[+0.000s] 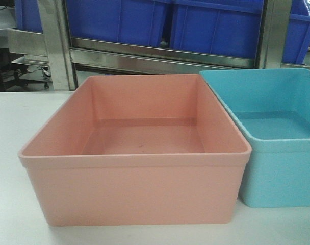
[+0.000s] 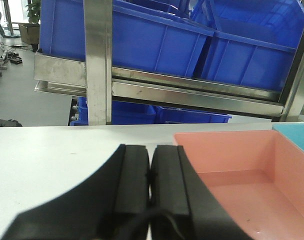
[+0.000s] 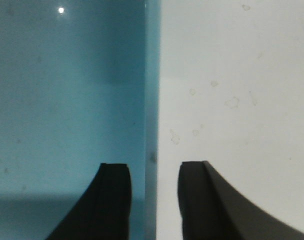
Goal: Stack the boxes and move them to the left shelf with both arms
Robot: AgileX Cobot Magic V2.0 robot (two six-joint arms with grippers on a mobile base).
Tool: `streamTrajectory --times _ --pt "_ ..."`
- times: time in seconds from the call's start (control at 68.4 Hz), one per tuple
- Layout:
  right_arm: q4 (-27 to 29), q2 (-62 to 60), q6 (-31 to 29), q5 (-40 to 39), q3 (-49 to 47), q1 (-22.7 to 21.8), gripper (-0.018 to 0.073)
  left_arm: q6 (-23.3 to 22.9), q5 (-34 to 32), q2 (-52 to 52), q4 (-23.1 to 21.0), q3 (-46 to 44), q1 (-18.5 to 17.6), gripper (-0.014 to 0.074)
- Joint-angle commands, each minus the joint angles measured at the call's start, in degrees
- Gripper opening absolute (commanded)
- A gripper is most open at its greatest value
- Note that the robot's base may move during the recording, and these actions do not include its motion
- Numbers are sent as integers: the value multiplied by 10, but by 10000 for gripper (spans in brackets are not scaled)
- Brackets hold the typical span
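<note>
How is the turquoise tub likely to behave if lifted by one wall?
The turquoise tub looks empty, so it is probably light. Its smooth plastic may slip in the right gripper. Held by one wall only, it would likely tilt.

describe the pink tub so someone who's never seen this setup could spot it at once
Find the white table in front of the steel rack loaded with dark blue bins. Two open, empty tubs sit side by side on it. The pink tub is the left one in the front view, salmon where its neighbour, the turquoise tub, is light blue.
</note>
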Motion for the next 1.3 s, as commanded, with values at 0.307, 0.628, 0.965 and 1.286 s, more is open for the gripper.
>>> streamTrajectory --times 0.307,0.628,0.965,1.286 --pt "6 -27 -8 16 -39 -15 55 3 -49 2 1 -16 1 -12" --pt "56 -52 -11 116 -113 -82 55 3 -49 2 1 -16 1 -12" --pt "134 -87 -10 192 -151 -84 55 3 -48 2 1 -16 1 -12" --pt "159 -143 82 229 -151 -57 55 3 -48 2 1 -16 1 -12"
